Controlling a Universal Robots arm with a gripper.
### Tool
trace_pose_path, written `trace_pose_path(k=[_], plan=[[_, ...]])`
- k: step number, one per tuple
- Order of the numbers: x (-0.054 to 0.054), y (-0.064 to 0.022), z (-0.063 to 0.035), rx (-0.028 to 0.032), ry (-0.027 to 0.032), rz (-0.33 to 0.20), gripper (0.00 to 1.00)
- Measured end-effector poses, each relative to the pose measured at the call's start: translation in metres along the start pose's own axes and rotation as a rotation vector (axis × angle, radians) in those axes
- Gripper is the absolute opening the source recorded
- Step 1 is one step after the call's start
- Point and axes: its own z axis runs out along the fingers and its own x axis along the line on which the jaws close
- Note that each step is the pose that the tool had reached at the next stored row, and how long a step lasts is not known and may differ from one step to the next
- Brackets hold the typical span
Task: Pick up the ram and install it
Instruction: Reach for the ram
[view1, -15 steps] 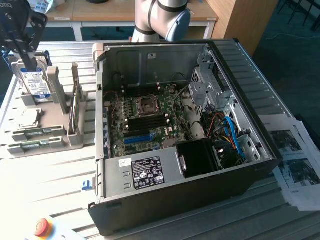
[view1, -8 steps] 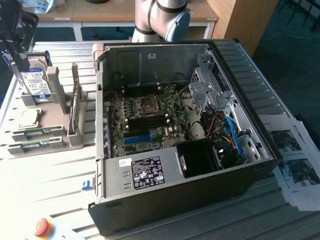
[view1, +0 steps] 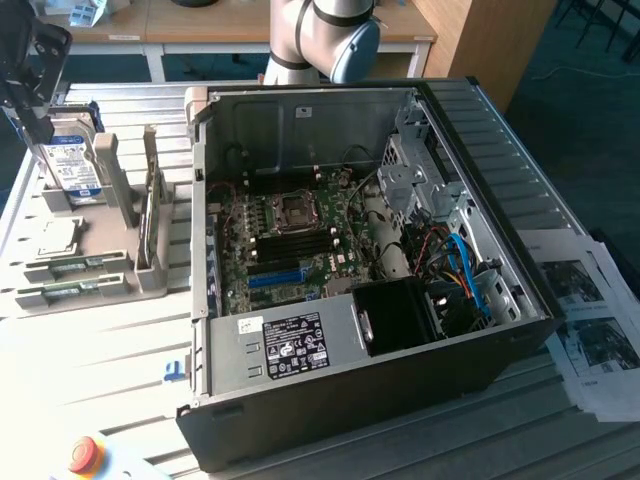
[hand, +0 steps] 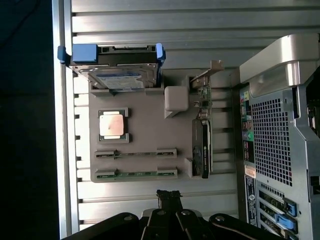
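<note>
Two thin green ram sticks (hand: 136, 154) (hand: 136, 173) stand on edge in a grey parts holder (hand: 150, 125); in the exterior view they sit at the holder's near end (view1: 75, 265) (view1: 70, 293). My gripper (hand: 168, 196) hovers high above the slatted table just beside the holder, nearest the outer stick, fingers shut and holding nothing. In the exterior view the gripper (view1: 38, 125) hangs at the far left above the holder. The open computer case (view1: 520, 290) lies on its side, motherboard (view1: 290, 240) up, with its long black slots (view1: 295, 246) bare.
The holder also carries a silver hard drive (hand: 120, 77) with blue clips, a CPU (hand: 112, 125) and an upright expansion card (hand: 202, 145). Printed sheets (view1: 600, 340) lie at the exterior view's right. A red stop button (view1: 84, 455) sits at the table's front edge.
</note>
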Motion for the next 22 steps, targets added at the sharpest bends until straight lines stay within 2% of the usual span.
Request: trace_pose_path(k=[7, 16, 22], plan=[[0.015, -0.0012, -0.0003, 0.0000, 0.0000, 0.000, 0.10], [0.016, -0.0005, -0.0002, -0.0001, -0.0002, 0.000, 0.10], [0.017, 0.0093, 0.0008, -0.0001, -0.0001, 0.000, 0.10]])
